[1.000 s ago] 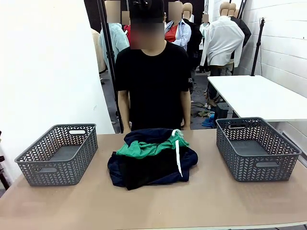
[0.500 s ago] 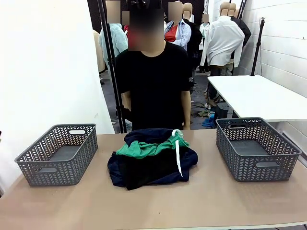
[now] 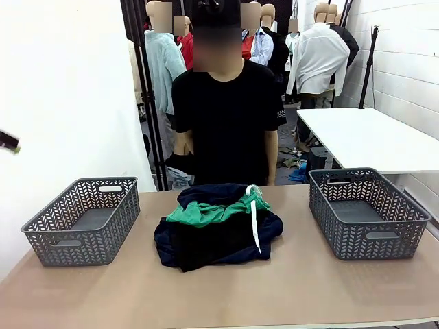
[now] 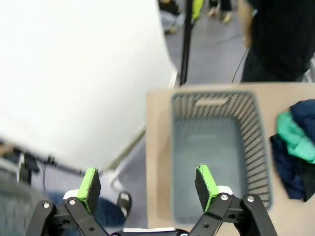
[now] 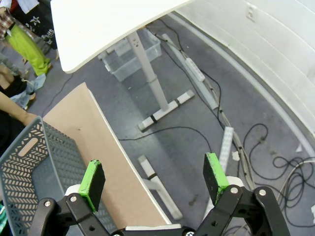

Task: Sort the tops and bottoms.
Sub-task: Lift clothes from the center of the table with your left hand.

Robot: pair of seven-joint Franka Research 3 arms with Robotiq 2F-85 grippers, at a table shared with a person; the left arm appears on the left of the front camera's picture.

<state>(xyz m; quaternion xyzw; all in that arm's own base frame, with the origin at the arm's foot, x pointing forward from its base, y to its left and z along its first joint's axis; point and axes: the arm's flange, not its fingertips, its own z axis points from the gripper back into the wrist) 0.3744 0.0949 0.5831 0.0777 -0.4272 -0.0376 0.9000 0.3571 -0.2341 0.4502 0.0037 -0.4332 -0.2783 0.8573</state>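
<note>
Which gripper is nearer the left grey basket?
Left. The left gripper hangs above the outer side of the left basket, at the table edge; the right gripper is past the table's opposite end, beyond the right basket.

The person (image 3: 226, 116) across from me now stands slightly further right, and a small dark thing (image 3: 8, 142) shows at the front view's left edge.

bottoms (image 3: 202, 214): soft green cloth, matt
drawstring (image 3: 254, 229): white cord
dark clothes (image 3: 219, 248): navy cloth, matt
baskets (image 3: 75, 243) (image 3: 374, 240): grey plastic lattice, matt
table (image 3: 219, 295): smooth matt brown top
</note>
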